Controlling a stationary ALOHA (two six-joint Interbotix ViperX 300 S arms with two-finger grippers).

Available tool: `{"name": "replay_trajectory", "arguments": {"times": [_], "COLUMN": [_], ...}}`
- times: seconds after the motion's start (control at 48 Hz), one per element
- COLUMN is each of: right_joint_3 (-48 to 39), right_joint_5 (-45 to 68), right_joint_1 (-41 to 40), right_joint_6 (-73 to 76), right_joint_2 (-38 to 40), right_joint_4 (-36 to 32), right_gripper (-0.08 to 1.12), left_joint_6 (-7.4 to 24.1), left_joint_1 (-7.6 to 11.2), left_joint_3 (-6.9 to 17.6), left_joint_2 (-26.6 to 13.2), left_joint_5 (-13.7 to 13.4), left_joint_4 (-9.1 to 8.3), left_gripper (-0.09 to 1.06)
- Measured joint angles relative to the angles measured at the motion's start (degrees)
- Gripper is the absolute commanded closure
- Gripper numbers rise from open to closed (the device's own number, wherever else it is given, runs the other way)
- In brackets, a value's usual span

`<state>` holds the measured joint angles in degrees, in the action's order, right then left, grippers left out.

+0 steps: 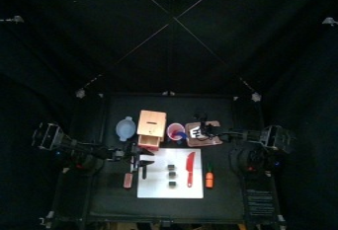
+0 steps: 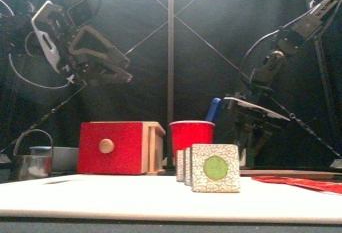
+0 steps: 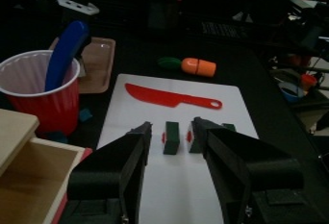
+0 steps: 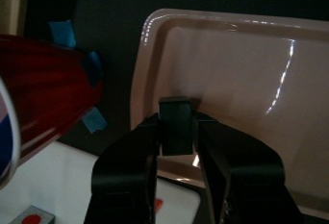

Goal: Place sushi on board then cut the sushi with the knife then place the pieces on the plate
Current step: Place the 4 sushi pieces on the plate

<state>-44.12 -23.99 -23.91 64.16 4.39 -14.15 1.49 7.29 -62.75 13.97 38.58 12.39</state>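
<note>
- Our right tool point(image 4: 180, 136) is pinching a dark green sushi block point(image 4: 178, 111) behind the white cutting board point(image 1: 175, 192).
- We are holding our left tool point(image 3: 171, 134) spread above it.

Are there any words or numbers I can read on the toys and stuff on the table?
None: no words, numbers or labels can be read on these things.
The sushi on the white board: a green patch on its end, not writing.
The red cup: plain.
The wooden box: plain red drawer front.
The sushi piece held in the right claw over the pink tray: plain dark.
</note>
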Motion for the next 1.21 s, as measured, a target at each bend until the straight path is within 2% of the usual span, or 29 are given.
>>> {"name": "replay_trajectory", "arguments": {"times": [0.125,0.229,0.521,0.729,1.042,1.208], "right_joint_3": [0.8,1.1,1.1,0.3,-5.4,-7.3], "right_joint_5": [-0.1,-0.1,-2.5,-6.3,-8.6,-5.0], "right_joint_1": [0.1,0.2,0.2,2.5,11.1,22.1], "right_joint_6": [0.4,0.4,0.4,0.4,-0.4,-3.0], "right_joint_2": [-1.5,-1.7,-1.2,4.3,18.0,23.2], "right_joint_4": [-1.0,-1.1,-1.2,-0.7,-0.1,-1.8], "right_gripper": [0.24,0.15,0.15,0.14,0.15,0.15], "left_joint_6": [-0.1,-0.2,-0.2,-0.2,-0.2,-0.2], "left_joint_1": [0.79,1.32,1.49,1.49,1.58,1.49], "left_joint_3": [-0.3,-0.8,-1.1,-1.1,-1.1,-1.1], "left_joint_2": [0.0,0.0,0.0,0.0,-0.1,-0.2], "left_joint_5": [0.0,0.0,0.0,0.0,0.1,0.0], "left_joint_4": [0.00,0.00,0.62,1.14,2.99,4.39], "left_gripper": [0.17,0.17,0.17,0.17,0.17,0.17]}}
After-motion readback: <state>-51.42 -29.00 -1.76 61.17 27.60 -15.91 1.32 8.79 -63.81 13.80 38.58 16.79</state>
